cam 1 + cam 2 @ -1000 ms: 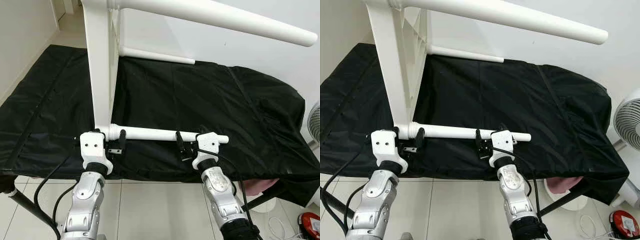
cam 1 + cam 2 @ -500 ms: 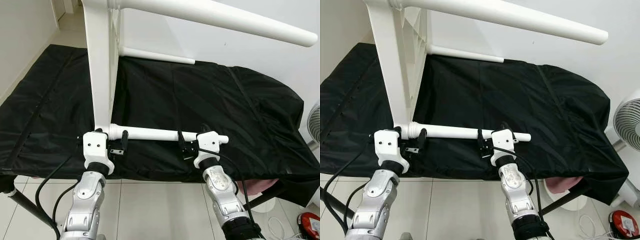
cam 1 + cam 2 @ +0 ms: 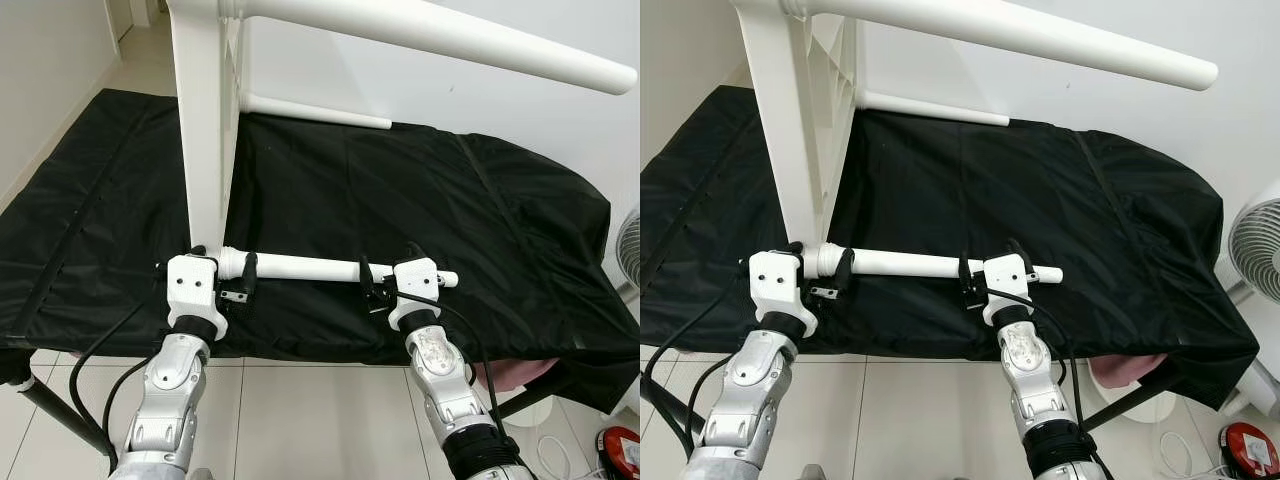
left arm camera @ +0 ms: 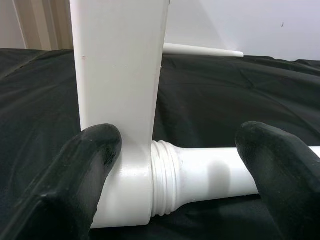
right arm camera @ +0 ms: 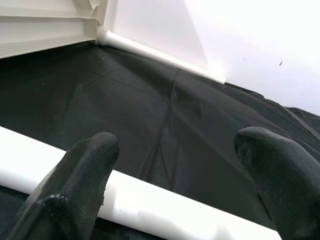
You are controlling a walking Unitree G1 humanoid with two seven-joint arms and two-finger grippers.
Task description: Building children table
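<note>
Two pincers: left pincer [image 3: 222,285], right pincer [image 3: 386,290] spread, astride table leg [image 3: 300,267] | black cloth [image 3: 400,200] | white wall [image 3: 520,90], tiled floor [image 3: 300,420]

Bright, even indoor light; sharp, soft shadows.

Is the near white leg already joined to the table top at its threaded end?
Yes, the leg meets the table top at the threaded collar, with no gap.
</note>
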